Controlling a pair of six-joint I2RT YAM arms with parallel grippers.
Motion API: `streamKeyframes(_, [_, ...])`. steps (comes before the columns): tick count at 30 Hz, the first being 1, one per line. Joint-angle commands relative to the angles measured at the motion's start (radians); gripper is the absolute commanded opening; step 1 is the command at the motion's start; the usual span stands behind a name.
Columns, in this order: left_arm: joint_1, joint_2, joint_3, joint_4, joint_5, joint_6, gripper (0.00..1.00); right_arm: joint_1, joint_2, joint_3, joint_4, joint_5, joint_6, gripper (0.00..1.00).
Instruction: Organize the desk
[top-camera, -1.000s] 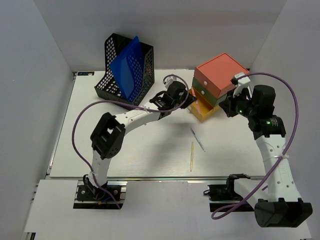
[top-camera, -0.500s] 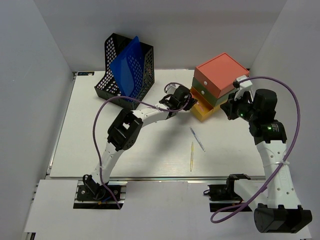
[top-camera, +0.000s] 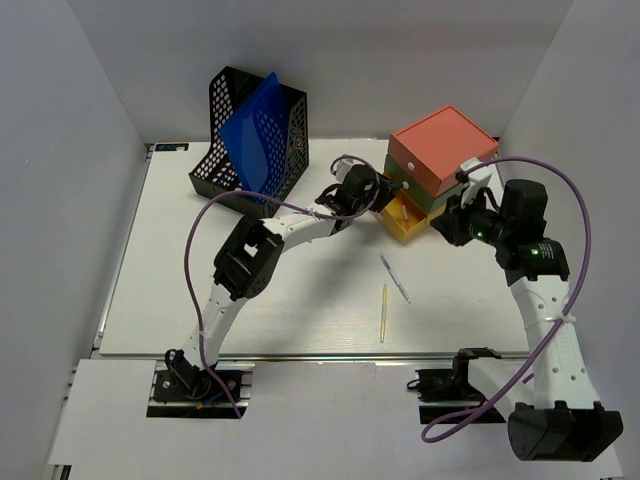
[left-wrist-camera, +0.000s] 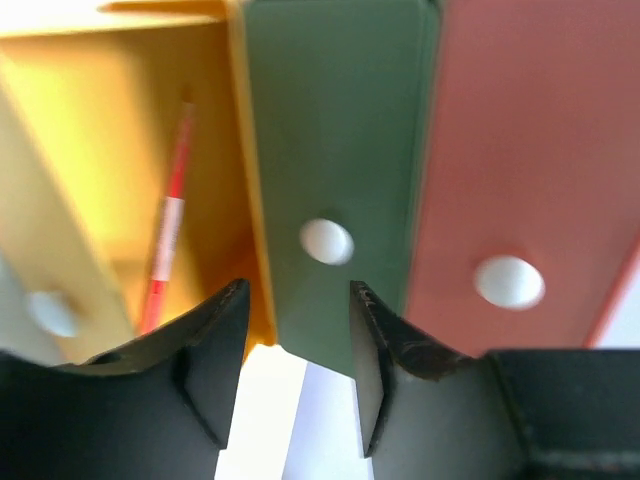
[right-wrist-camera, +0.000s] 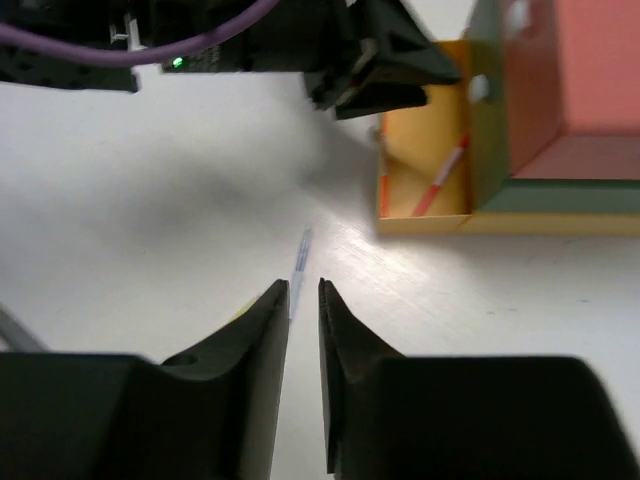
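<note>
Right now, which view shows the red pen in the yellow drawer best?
Left wrist: the red pen lies close-up inside the open yellow drawer. Right wrist shows it smaller; top external barely shows it.

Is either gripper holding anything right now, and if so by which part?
Nothing is held: left gripper open before the green drawer, right gripper slightly open, empty, above the desk.

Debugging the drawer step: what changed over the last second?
Left claw slid right, up to the drawer stack, and opened; whether it released anything I can't tell. Right claw shifted left toward the open yellow drawer and parted slightly. Grey pen, yellow pencil and file rack stayed put.
</note>
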Motion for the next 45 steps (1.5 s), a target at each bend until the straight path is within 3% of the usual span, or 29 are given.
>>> streamKeyframes(1, [0.001, -0.040, 0.055, 0.087, 0.066, 0.074, 0.49, -0.005, 0.031, 0.051, -0.101, -0.189, -0.144, 0.25])
streamKeyframes(2, [0.001, -0.060, 0.055, 0.099, 0.076, 0.122, 0.45, -0.005, 0.035, 0.059, -0.159, -0.256, -0.168, 0.35])
streamKeyframes(3, [0.001, -0.077, 0.053, 0.094, 0.086, 0.152, 0.39, -0.003, 0.043, 0.072, -0.183, -0.281, -0.187, 0.37])
streamKeyframes(4, [0.001, -0.095, 0.047, 0.094, 0.095, 0.233, 0.24, -0.002, 0.043, 0.077, -0.203, -0.302, -0.222, 0.38])
streamKeyframes(6, [0.001, -0.167, 0.013, 0.079, 0.103, 0.357, 0.08, -0.005, 0.045, 0.074, -0.253, -0.346, -0.257, 0.39])
streamKeyframes(7, [0.001, -0.197, 0.004, 0.047, 0.097, 0.497, 0.00, -0.003, 0.048, 0.071, -0.269, -0.356, -0.285, 0.40])
streamKeyframes(10, [0.001, -0.339, -0.126, -0.030, 0.075, 0.688, 0.00, 0.003, 0.072, 0.044, -0.341, -0.395, -0.363, 0.43])
streamKeyframes(13, [0.011, -0.526, -0.368, -0.021, 0.042, 0.801, 0.00, 0.009, 0.104, -0.016, -0.340, -0.373, -0.377, 0.43])
streamKeyframes(18, [0.011, -0.749, -0.688, -0.088, 0.047, 0.829, 0.53, 0.078, 0.160, -0.142, -0.222, -0.188, -0.302, 0.47])
streamKeyframes(21, [0.011, -0.878, -0.815, -0.088, 0.103, 0.790, 0.66, 0.135, 0.206, -0.184, -0.156, -0.058, -0.240, 0.55])
streamKeyframes(23, [0.011, -0.959, -0.913, -0.088, 0.121, 0.752, 0.68, 0.189, 0.241, -0.200, -0.117, 0.039, -0.204, 0.60])
streamKeyframes(28, [0.011, -1.074, -1.045, -0.088, 0.087, 0.714, 0.69, 0.277, 0.296, -0.223, -0.042, 0.182, -0.115, 0.59])
streamKeyframes(35, [0.011, -1.108, -1.022, -0.200, 0.077, 0.738, 0.70, 0.356, 0.420, -0.228, 0.062, 0.378, -0.037, 0.58])
streamKeyframes(41, [0.001, -1.110, -1.018, -0.225, 0.084, 0.741, 0.70, 0.390, 0.505, -0.217, 0.147, 0.429, -0.003, 0.54])
streamKeyframes(45, [0.001, -1.114, -1.022, -0.234, 0.086, 0.741, 0.70, 0.400, 0.549, -0.204, 0.168, 0.437, 0.012, 0.46])
